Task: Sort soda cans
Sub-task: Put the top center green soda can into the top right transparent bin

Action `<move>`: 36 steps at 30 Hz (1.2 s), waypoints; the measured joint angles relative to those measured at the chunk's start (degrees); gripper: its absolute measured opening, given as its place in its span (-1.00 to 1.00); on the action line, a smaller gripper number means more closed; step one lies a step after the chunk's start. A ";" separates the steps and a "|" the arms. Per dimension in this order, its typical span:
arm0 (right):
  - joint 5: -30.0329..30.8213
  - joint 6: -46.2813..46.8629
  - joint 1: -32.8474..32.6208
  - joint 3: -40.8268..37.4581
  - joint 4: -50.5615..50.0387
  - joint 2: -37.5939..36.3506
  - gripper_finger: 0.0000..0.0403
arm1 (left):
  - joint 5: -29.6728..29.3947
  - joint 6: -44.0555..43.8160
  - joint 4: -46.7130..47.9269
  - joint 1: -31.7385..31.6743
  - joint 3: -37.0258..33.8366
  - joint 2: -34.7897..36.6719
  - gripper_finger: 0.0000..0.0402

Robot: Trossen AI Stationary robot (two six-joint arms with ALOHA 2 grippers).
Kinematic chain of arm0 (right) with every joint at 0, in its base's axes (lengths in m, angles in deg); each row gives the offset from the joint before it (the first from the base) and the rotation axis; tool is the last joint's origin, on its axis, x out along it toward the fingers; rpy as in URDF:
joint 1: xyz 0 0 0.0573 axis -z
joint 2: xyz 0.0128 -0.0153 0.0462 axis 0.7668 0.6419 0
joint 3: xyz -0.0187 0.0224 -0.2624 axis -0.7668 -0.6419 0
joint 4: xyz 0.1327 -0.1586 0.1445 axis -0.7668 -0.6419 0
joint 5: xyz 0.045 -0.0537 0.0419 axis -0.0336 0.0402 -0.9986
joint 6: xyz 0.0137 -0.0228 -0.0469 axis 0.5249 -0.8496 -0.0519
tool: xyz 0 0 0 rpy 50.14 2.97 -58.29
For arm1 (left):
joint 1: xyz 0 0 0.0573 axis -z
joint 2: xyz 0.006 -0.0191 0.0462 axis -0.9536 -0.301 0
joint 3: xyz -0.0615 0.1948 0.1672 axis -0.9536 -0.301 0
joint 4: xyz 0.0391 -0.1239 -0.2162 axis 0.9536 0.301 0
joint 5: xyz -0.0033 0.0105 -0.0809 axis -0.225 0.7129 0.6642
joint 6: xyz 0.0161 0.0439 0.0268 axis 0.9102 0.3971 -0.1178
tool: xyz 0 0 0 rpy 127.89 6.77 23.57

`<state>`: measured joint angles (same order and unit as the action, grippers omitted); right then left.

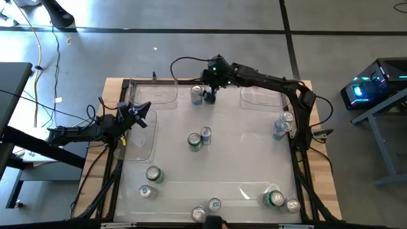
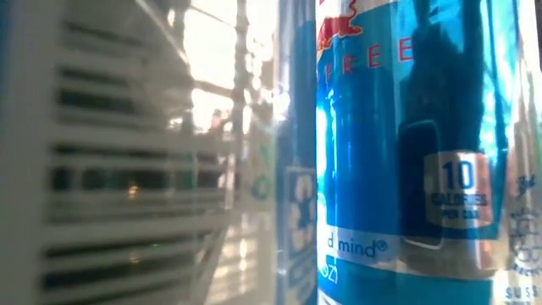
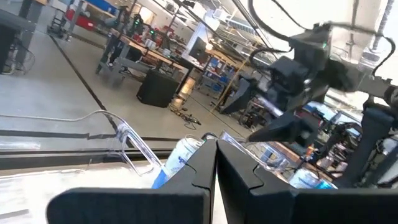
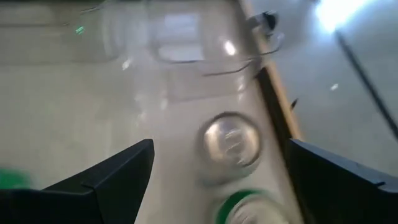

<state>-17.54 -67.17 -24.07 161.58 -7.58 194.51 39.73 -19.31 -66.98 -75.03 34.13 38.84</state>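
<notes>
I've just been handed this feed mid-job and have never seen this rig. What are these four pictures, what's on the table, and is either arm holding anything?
Two dark robot arms work at one table. The overhead picture shows it all: soda cans stand scattered in pairs and singles, and clear plastic trays lie along the far and left edges. The table-level camera is nearly blocked by a blue can right against its lens. The other two cameras ride on the wrists. The left pincer is shut and empty, waiting at the table's left edge over a tray. The right pincer is open, reaching over the far edge above a silver-topped can, next to a green one. It holds nothing yet.
</notes>
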 joint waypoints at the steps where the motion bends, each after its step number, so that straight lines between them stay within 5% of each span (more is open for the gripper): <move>1: -0.09 -0.15 -0.62 1.80 -3.76 -0.21 0.78 | 0.13 0.00 0.02 0.02 0.00 0.00 -0.95; 7: 1.81 -1.43 -7.11 4.16 -16.55 -4.46 0.78 | 0.51 -0.37 0.23 0.00 0.00 0.00 -0.95; 13: 15.06 2.56 -18.44 4.16 -26.69 -11.59 0.78 | 1.67 -0.42 0.47 0.02 0.00 0.00 -0.95; 17: 18.42 8.50 -26.11 3.99 -31.00 -16.80 0.78 | 1.80 -0.44 0.49 0.00 0.00 0.00 -0.95; 24: 20.01 16.61 -33.71 -12.56 -21.53 -28.48 0.78 | 1.84 -0.44 0.51 0.00 0.00 0.02 -0.95; 30: 30.22 12.02 -27.69 -29.49 -2.41 -36.14 0.78 | 1.83 -0.48 0.18 0.01 0.00 0.00 -0.95; 36: 11.03 3.67 -10.69 -31.62 12.21 -31.16 0.78 | 1.81 -0.48 -1.19 0.00 0.00 0.00 -0.95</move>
<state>-6.51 -63.50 -34.77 129.95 4.63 163.35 41.54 -19.79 -68.17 -75.03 34.13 38.84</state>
